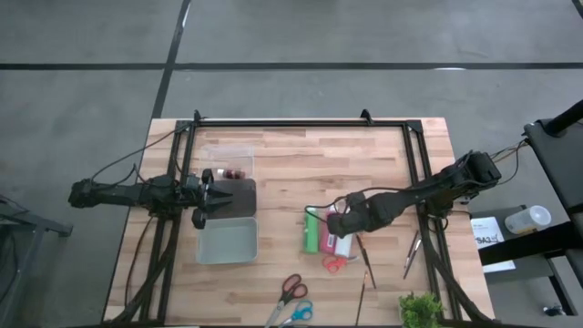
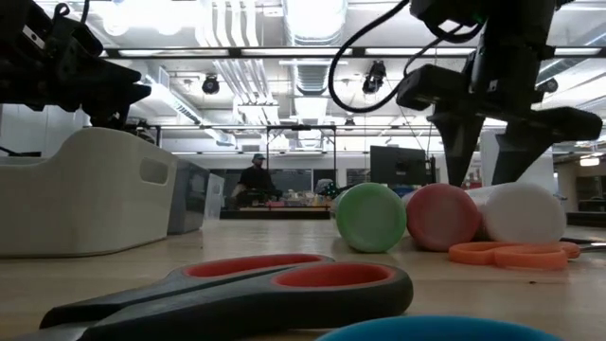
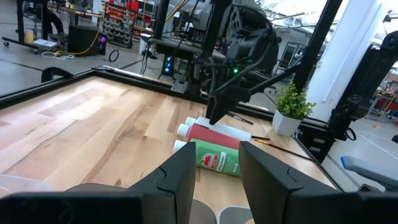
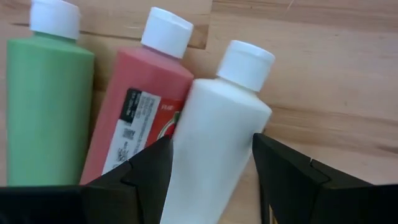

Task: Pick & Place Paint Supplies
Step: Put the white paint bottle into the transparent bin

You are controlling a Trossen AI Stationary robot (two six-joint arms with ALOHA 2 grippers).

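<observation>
Straddling the white bottle (image 4: 214,134), my right claw (image 4: 211,180) is spread, one finger on each side of its body, not pinching yet as far as I can see. White bottle lies on its side on the counter (image 1: 301,164), touching the red bottle (image 4: 140,102), with the green bottle (image 4: 46,99) just beside that; all three have white caps. Red bottle has a black label patch with a small code; text too small to read. Green bottle shows a red-and-white label in the left wrist view; unreadable.

Around them: orange-handled scissors (image 1: 333,264) touching or just beside the bottle bases, thin brown brushes (image 1: 363,257) near them, another brush (image 1: 412,253) by the right frame rail. Red-handled scissors (image 1: 291,288) and blue-handled scissors (image 1: 298,313) lie near the front edge, small green plant (image 1: 420,311) at the front right corner.

My left claw (image 1: 206,197) hangs spread over the dark middle bin on the left side, well apart from the bottles, holding nothing. A person (image 2: 254,180) stands far back in the room.
</observation>
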